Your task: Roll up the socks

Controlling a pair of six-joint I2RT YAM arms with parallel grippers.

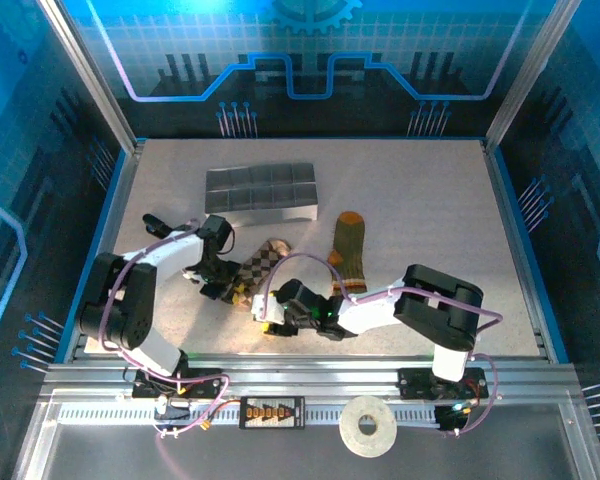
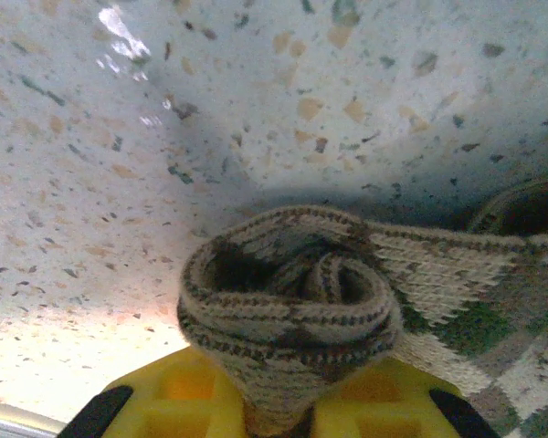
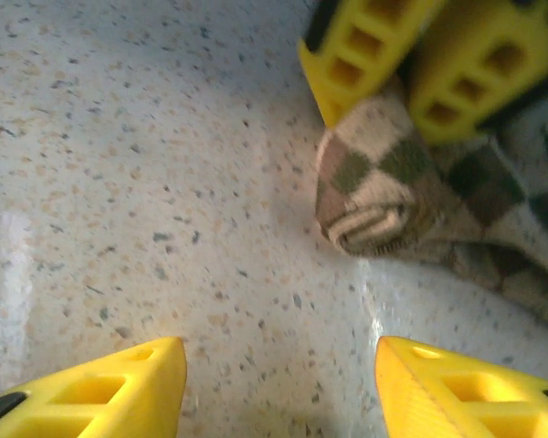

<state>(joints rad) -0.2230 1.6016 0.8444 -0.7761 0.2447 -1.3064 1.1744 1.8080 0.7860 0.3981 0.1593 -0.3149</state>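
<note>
Argyle sock [image 1: 263, 260] sits just nearside of the one grey divided tray [image 1: 262, 195], its coiled end clamped in the left gripper [image 2: 274, 411], while the right gripper [image 3: 279, 383] hangs spread and empty. Second of two socks, the olive sock [image 1: 348, 250], lies flat off the tray's near-right corner. So I'd say we're mid-roll on sock one, and next up is winding that coil along without loosening it.

The left arm [image 1: 165, 255] and the right arm [image 1: 370, 310] look alike: white links between chunky black joints, thin lavender cables [image 1: 302, 257] looping along them, and bright yellow plastic fingers [image 3: 110, 388] moulded with rectangular pockets.
</note>
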